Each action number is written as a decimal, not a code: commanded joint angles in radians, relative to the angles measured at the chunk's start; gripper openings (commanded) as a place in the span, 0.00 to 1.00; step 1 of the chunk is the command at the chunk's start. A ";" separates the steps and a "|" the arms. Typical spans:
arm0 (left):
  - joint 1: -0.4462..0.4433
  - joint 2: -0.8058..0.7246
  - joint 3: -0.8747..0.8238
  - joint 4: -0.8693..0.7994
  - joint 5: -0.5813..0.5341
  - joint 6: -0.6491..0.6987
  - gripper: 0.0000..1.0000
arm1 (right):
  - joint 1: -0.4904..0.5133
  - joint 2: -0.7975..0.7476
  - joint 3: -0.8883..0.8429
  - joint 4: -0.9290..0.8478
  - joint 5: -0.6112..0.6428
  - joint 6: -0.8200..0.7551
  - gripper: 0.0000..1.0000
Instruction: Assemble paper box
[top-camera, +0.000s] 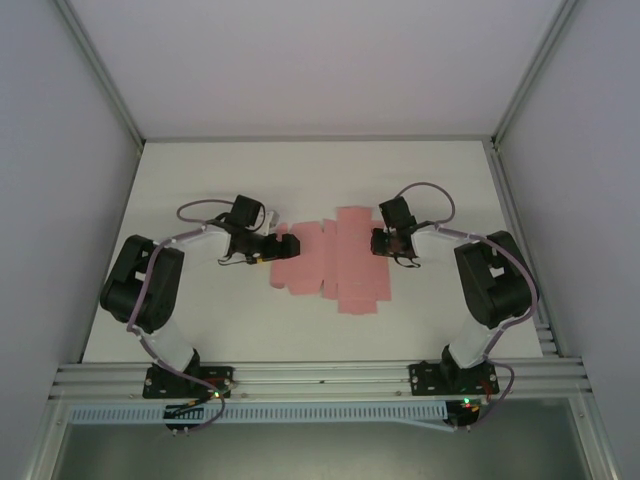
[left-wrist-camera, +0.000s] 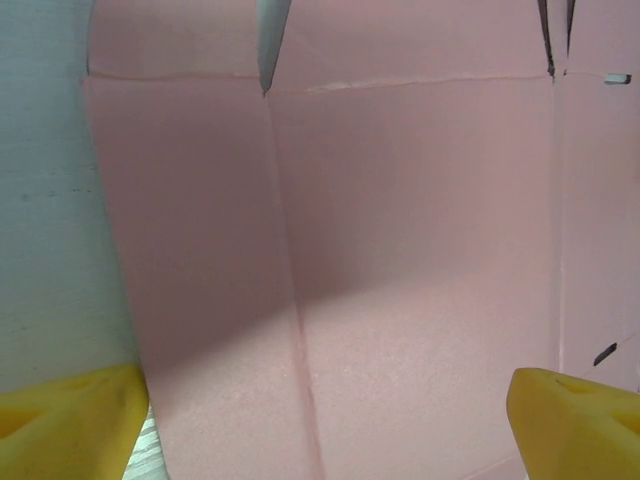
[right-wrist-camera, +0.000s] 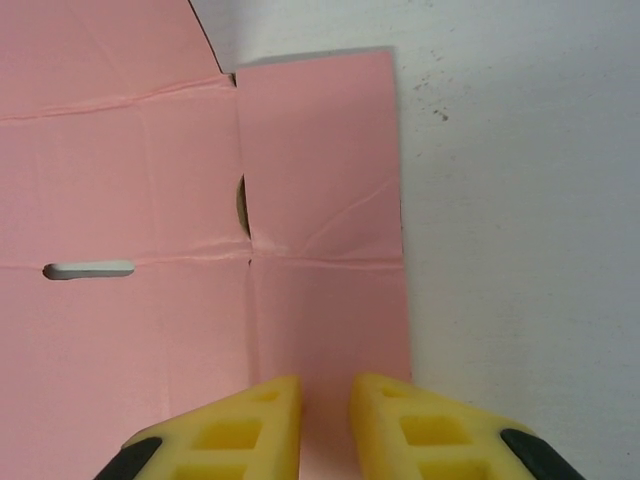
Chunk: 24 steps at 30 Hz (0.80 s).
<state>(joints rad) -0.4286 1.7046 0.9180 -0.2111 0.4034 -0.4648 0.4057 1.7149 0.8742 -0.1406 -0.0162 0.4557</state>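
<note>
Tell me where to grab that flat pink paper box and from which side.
Take the paper box by the outer flap seen in the right wrist view, coming in low across the table toward its free edge. The sheet lies flat, so only a free edge offers a pinch, and the crease there should probably let the flap hinge up.

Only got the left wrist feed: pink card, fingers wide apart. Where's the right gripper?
Observer: The right gripper is at the right edge of the paper box, opposite the left gripper.
Operator: Its jaws?
Observer: Its fingers are nearly together with a narrow gap, above an edge panel.
Operator: Anything folded yet?
Observer: No. From the top view it looks like an unfolded sheet lying flat on the table.
</note>
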 joint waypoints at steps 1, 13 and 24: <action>0.004 0.016 0.013 -0.127 -0.119 0.015 0.91 | -0.002 0.061 -0.063 -0.108 0.031 0.024 0.22; -0.045 0.077 0.024 -0.040 -0.010 0.041 0.90 | -0.001 0.058 -0.099 -0.056 -0.007 0.026 0.21; -0.057 0.016 0.017 0.124 0.200 0.025 0.84 | 0.000 0.030 -0.145 -0.009 -0.057 0.031 0.17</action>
<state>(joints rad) -0.4686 1.7348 0.9451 -0.1757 0.4759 -0.4461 0.4038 1.6955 0.7963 0.0048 -0.0277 0.4576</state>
